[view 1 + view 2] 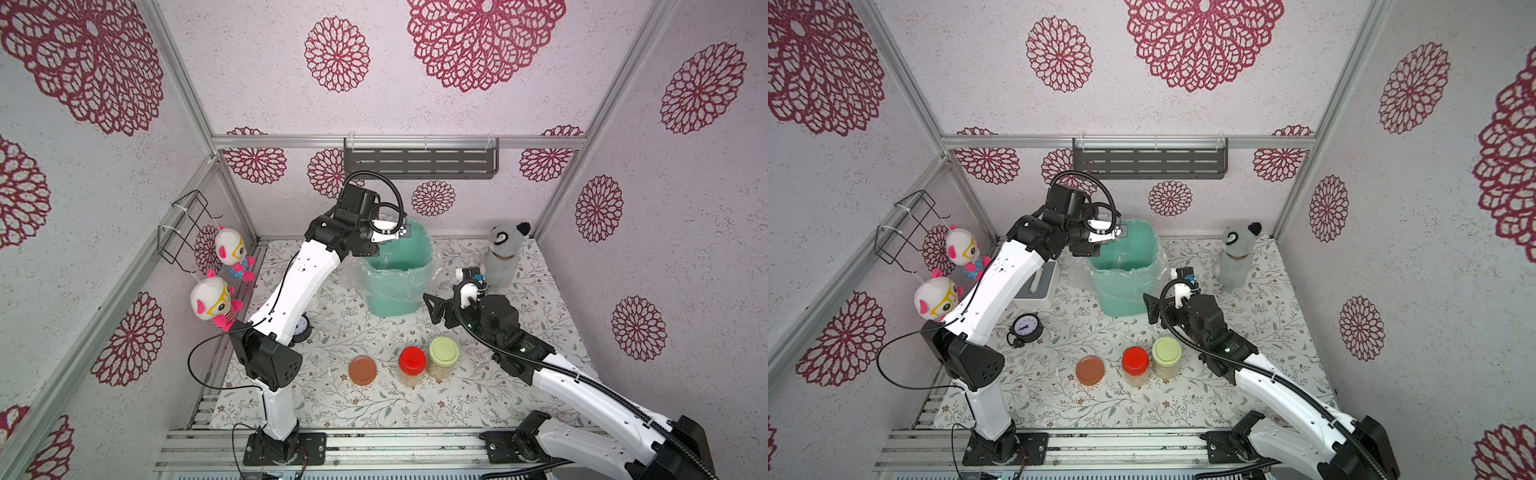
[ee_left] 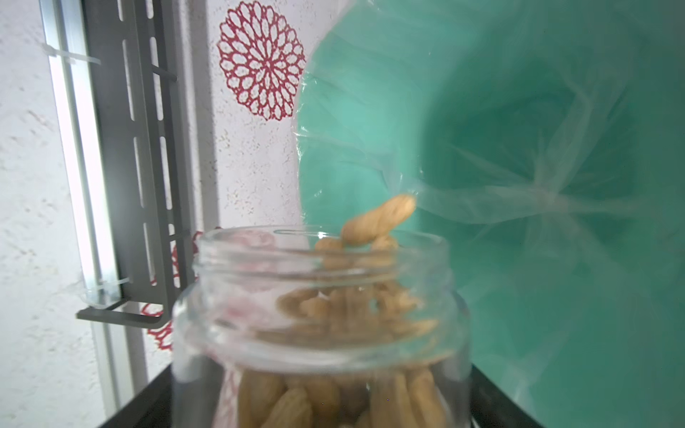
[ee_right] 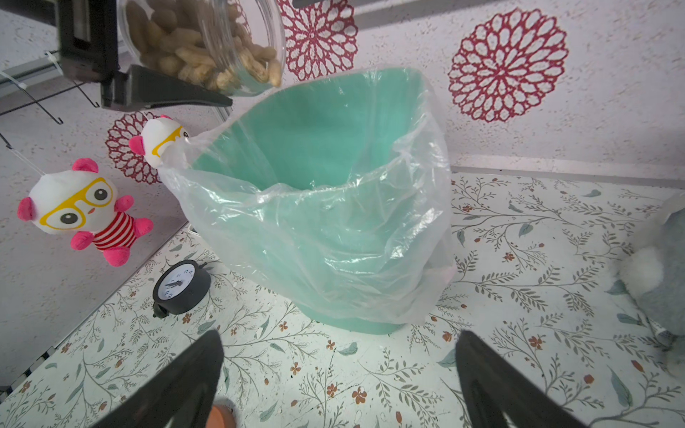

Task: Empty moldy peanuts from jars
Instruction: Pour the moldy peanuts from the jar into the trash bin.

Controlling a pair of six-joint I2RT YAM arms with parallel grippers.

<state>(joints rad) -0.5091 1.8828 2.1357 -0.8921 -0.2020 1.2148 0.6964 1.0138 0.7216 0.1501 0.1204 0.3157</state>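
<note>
My left gripper (image 1: pixel 395 233) is shut on a clear, lidless jar (image 2: pixel 318 315) and holds it tipped over the mint-green bin (image 1: pixel 395 291). The jar's mouth faces the bin's lined inside (image 2: pixel 482 111). Moldy peanuts (image 2: pixel 378 222) lie at the jar's lip, and one is just beyond the rim. The right wrist view shows the same jar (image 3: pixel 207 44) above the bin's rim (image 3: pixel 315 122). A brown lid (image 1: pixel 363 370) lies flat on the table. A red-lidded jar (image 1: pixel 412 365) and a pale-green-lidded jar (image 1: pixel 444 357) stand beside it, both holding peanuts. My right gripper (image 3: pixel 339 344) is open and holds nothing, well above the table at the front right of the bin.
A grey plush animal (image 1: pixel 505 257) stands at the back right. Two pink-and-white plush toys (image 1: pixel 212 303) hang on the left wall by a wire basket (image 1: pixel 187 224). A small black clock (image 1: pixel 1025 328) and a white box (image 1: pixel 1040 286) sit at the left. A grey shelf (image 1: pixel 419 160) is on the back wall.
</note>
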